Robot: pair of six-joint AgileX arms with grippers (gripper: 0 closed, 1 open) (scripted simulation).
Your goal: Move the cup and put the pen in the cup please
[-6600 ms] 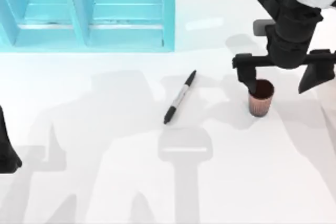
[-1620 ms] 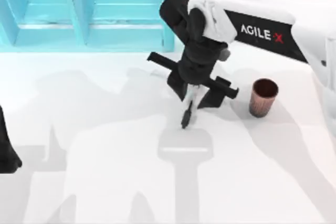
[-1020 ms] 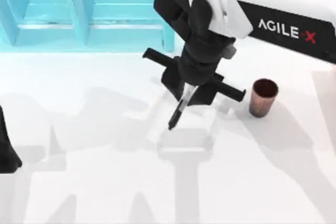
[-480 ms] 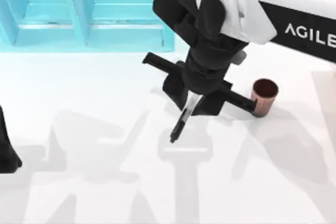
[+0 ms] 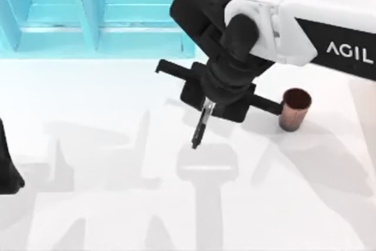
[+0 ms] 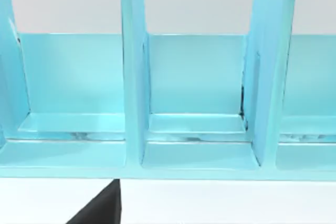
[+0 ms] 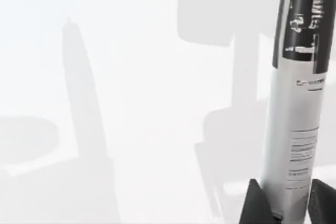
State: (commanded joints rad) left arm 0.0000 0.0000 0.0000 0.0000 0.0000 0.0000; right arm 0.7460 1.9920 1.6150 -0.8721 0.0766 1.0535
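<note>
While the cup [image 5: 294, 109] stands apart, right gripper [image 5: 207, 105] fingers [image 7: 255, 203] clench the pen [image 5: 200, 126].

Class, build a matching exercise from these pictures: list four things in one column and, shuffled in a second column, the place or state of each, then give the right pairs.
Things:
1. pen
2. cup
3. shelf
4. left claw

Places or states:
A. standing upright on the table, at the right
B. parked at the table's left edge
C. clamped in the right claw, hanging tip down above the table
D. along the table's far side, at the left

Pairs: 1-C, 2-A, 3-D, 4-B
</note>
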